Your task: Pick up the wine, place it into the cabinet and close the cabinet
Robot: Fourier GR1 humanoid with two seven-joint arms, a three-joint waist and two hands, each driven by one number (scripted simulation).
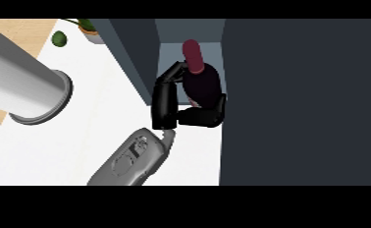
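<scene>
The black left hand (196, 117) is curled round the dark maroon glass wine bottle (203, 82), fingers along the side at nine o'clock and thumb underneath. The bottle sits inside the open mouth of the dark slate-grey cabinet (290, 99), just above centre, its reddish neck pointing to twelve o'clock (whether it rests on the shelf cannot be told). The grey forearm (134, 160) comes in from seven o'clock over the white counter top (80, 138). A small round green fruit (59, 38) lies at eleven o'clock.
</scene>
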